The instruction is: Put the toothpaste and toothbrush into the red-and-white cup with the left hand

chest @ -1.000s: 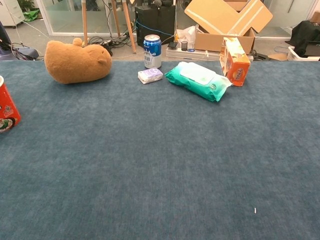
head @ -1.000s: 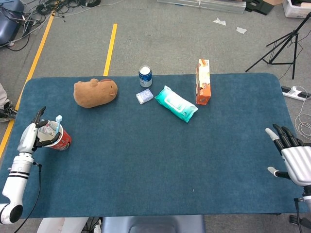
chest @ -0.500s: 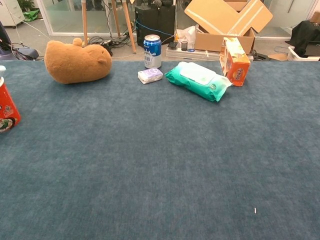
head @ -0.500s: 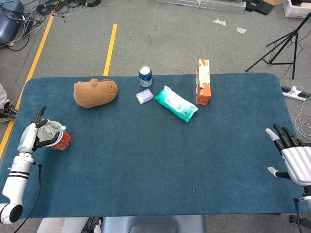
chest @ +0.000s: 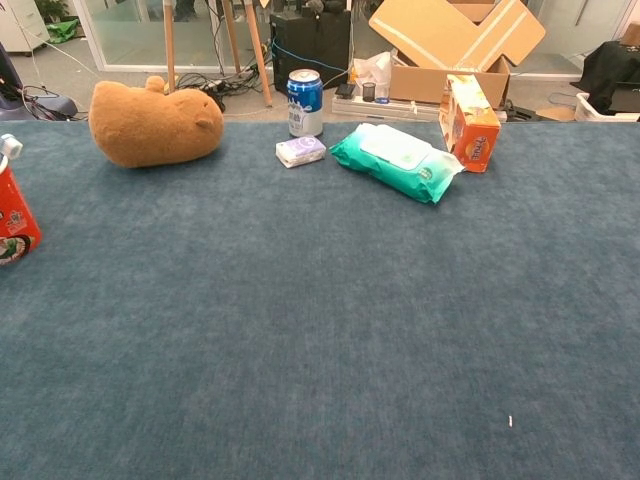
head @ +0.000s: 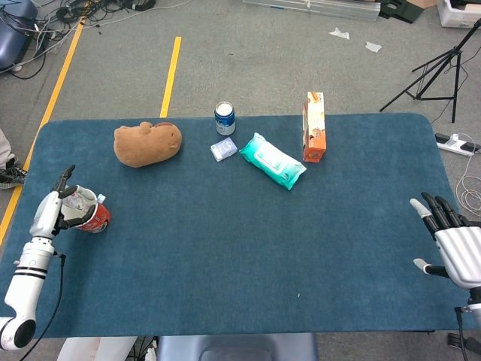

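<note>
Left hand (head: 51,214) is sitting at the table's left edge, right against the red-and-white cup (head: 93,216); fingers are reaching toward the cup's rim and mouth, one dark fingertip pointing up and away; whether they are clamping anything, cannot tell from the head view; the hand is lying outside the chest view. The cup is standing near the left edge of the blue table (head: 225,256); a pale item with a light blue tip (head: 100,199) is sticking out over its rim, showing as a white cap (chest: 9,146) in the chest view; toothpaste or toothbrush, cannot tell which, and the cup's contents are too small to sort out.

Right hand (head: 451,241) is resting at the table's right edge, well apart from everything; fingers are spreading apart, holding nothing.

Along the far side: brown plush toy (head: 147,143) is lying to the left; blue can (head: 225,118) is standing upright, a small tissue pack (head: 223,149) just in front of it; green wet-wipes pack (head: 272,161) is lying diagonally beside that; orange box (head: 314,127) is standing upright to its right.
</note>
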You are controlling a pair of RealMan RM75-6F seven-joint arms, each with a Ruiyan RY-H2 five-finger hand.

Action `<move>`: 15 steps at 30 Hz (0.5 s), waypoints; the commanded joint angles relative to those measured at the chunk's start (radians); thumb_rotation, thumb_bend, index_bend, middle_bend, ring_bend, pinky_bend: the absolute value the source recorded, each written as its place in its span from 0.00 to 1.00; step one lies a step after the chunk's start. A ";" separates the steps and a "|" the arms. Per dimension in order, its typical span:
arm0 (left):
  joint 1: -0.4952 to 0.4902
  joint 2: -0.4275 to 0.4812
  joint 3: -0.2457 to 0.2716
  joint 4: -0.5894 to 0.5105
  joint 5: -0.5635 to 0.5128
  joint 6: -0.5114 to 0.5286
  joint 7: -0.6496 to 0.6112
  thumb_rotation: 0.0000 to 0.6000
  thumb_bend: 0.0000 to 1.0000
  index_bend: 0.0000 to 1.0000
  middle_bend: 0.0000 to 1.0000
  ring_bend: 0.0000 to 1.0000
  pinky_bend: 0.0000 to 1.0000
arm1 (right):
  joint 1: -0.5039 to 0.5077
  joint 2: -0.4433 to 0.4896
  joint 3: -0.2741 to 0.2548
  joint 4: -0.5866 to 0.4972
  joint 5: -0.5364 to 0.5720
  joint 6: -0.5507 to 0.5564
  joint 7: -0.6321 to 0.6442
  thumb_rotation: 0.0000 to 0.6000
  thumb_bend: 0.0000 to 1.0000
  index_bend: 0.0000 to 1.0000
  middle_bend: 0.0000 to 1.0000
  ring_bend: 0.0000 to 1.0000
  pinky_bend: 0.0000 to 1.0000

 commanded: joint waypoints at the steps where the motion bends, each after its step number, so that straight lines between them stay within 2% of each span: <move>1: 0.005 0.021 0.002 -0.058 0.012 0.022 0.034 1.00 0.33 0.49 0.00 0.00 0.00 | -0.001 0.001 -0.001 0.000 -0.001 0.001 0.001 1.00 0.00 0.00 0.00 0.00 0.32; 8: 0.007 0.050 0.001 -0.149 0.024 0.051 0.094 1.00 0.33 0.49 0.00 0.00 0.00 | -0.002 0.003 -0.001 0.002 -0.005 0.005 0.008 1.00 0.00 0.00 0.00 0.00 0.32; 15: 0.005 0.062 -0.008 -0.166 0.001 0.053 0.125 1.00 0.33 0.49 0.00 0.00 0.00 | -0.005 0.005 -0.002 0.004 -0.007 0.008 0.014 1.00 0.00 0.00 0.00 0.00 0.32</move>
